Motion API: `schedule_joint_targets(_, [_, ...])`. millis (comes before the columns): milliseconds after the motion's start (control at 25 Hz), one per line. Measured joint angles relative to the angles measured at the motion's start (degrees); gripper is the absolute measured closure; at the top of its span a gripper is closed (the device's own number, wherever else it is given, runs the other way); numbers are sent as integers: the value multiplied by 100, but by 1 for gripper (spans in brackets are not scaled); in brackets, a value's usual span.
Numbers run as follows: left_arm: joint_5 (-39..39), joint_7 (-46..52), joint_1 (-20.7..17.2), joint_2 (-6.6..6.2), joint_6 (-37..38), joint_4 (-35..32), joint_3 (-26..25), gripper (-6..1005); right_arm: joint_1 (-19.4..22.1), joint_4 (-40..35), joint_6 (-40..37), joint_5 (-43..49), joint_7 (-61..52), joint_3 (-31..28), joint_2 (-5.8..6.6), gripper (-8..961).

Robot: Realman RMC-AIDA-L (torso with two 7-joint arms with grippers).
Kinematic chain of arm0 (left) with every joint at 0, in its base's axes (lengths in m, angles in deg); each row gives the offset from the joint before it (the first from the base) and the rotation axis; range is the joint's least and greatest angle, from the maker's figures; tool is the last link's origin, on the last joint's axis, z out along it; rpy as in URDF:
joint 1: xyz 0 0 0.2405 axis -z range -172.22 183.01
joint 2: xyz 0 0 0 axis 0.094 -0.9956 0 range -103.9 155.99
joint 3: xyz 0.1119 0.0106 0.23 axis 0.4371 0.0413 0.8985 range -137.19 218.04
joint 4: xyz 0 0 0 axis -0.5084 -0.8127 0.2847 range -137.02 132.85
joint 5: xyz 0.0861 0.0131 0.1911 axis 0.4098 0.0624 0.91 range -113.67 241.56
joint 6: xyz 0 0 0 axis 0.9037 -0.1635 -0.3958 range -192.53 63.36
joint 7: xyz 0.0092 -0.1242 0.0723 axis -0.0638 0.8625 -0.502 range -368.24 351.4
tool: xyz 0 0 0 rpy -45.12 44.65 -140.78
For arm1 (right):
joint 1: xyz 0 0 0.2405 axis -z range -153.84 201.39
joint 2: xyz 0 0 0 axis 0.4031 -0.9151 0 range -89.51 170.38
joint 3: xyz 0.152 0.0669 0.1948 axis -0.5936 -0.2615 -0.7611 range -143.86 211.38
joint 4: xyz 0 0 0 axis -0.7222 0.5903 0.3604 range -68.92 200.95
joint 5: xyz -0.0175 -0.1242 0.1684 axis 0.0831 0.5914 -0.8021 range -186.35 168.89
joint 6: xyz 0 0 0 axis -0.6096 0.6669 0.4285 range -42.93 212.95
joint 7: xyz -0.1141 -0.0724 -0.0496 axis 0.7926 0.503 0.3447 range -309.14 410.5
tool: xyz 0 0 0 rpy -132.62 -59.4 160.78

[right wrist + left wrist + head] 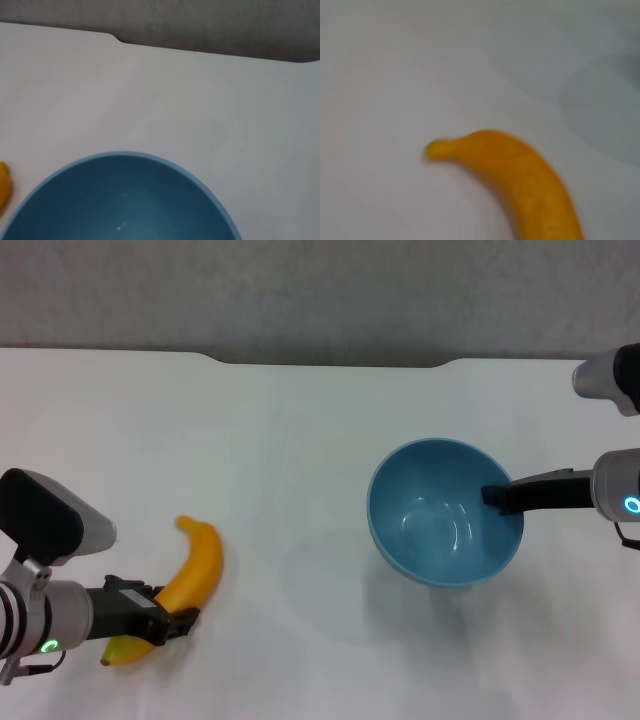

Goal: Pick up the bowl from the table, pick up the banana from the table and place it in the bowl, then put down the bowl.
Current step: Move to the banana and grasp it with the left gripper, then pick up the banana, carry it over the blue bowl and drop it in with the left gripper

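Note:
The light-blue bowl (445,512) hangs slightly above the white table (290,440), its faint shadow cast to its left. My right gripper (497,497) comes in from the right and is shut on the bowl's right rim. The right wrist view shows the bowl (120,200) from close up, hollow and with nothing in it. The yellow-orange banana (197,565) lies on the table at the near left, stem end pointing away from me. My left gripper (170,623) sits across the banana's lower half and hides part of it. The banana (520,175) shows in the lower middle of the left wrist view.
A shallow notch (330,362) cuts the table's far edge, with a grey wall behind it. Bare white tabletop lies between the banana and the bowl. A sliver of the banana (3,187) shows at the edge of the right wrist view.

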Motion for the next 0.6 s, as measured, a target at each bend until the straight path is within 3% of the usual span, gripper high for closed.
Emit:
schedule_joint_targets(80, [-15,8,1,1,52,-1,-2,346,3,0,0,0,1,0,-3,885])
schedule_joint_targets(280, [-20,20,-1,11,97,0,39,498,9,0,-1,0,4,0,-8,882])
schedule_joint_targets(360, [-39,41,-6,11,62,63,42,498,9,-18,-12,-4,4,0,-9,881])
schedule_joint_targets(440, [-141,62,-55,11,-66,266,43,498,9,-70,-20,-7,7,0,-9,881])
schedule_joint_targets(600, [-353,243,-437,-5,-598,1333,10,498,6,-180,4,-9,15,57,-7,879])
